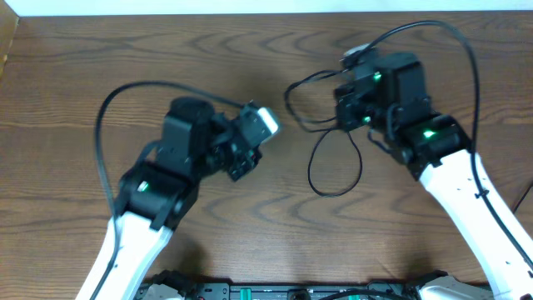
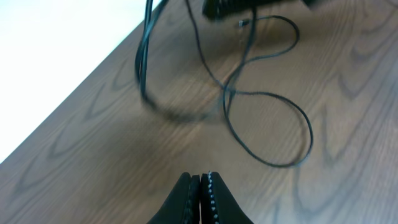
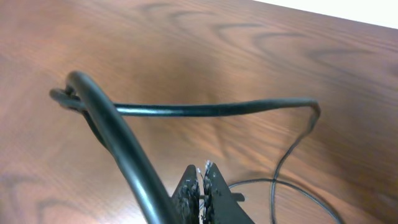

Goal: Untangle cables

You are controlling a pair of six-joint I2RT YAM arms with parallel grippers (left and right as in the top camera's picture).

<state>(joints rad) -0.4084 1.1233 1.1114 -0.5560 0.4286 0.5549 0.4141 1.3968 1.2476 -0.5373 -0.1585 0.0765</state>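
L gripper [image 2: 200,183], well left of the R gripper [image 3: 204,177], had its fingers pressed together w/ nothing between them. The cables [image 2: 273,165], thin black cords, hung in the air over the wood table [image 1: 83,67] just left of the R gripper: one open loop, plus crossing strands running up to it. R gripper's fingers were pressed together too; couldn't tell whether a cord was pinched.
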